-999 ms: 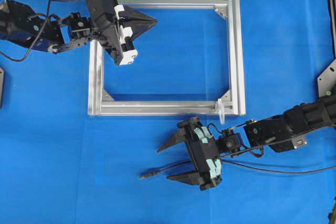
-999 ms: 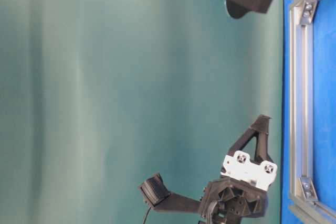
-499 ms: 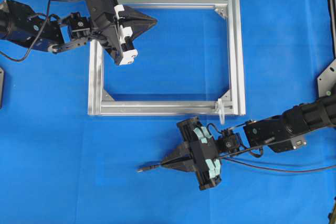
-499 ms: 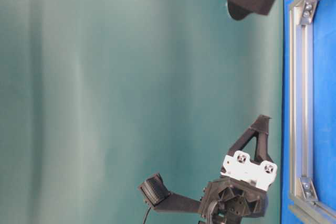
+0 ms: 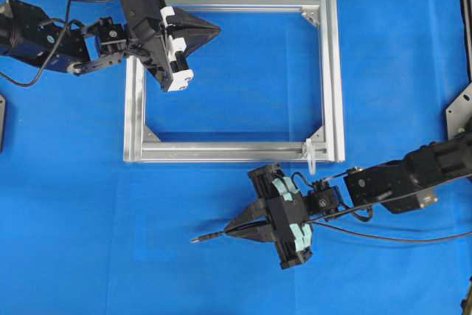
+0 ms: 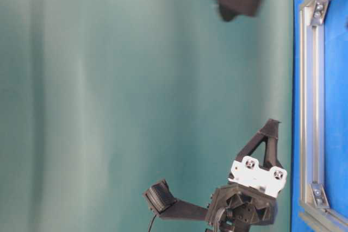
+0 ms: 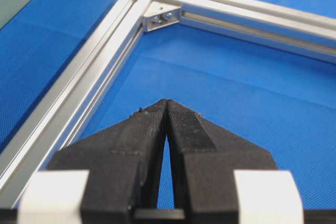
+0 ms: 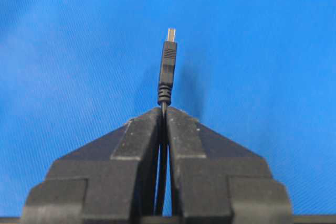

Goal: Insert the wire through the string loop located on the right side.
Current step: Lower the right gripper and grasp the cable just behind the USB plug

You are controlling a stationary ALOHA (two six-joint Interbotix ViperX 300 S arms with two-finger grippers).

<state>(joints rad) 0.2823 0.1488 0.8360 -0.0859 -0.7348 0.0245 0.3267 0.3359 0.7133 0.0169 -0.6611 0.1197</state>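
Note:
The thin black wire (image 5: 383,237) runs in from the right edge and ends in a small plug (image 5: 205,238) with a metal tip. My right gripper (image 5: 230,229) is shut on the wire just behind the plug; in the right wrist view the plug (image 8: 167,69) sticks out past the closed fingertips (image 8: 164,109). The whitish string loop (image 5: 311,154) stands on the lower bar of the silver frame (image 5: 221,152) near its right corner, above and right of the plug. My left gripper (image 5: 217,31) hovers shut and empty over the frame's upper left, its fingertips (image 7: 167,102) pressed together.
The frame lies on a blue mat, its corner bracket (image 7: 161,16) ahead of the left gripper. A metal part (image 5: 459,112) sits at the right edge. The table-level view shows the left gripper (image 6: 270,129) beside the frame bar (image 6: 310,107) and a green backdrop.
My right gripper has closed on the wire behind the plug. The plug has shifted slightly left and the wire has been lifted a little. The left arm has not moved.

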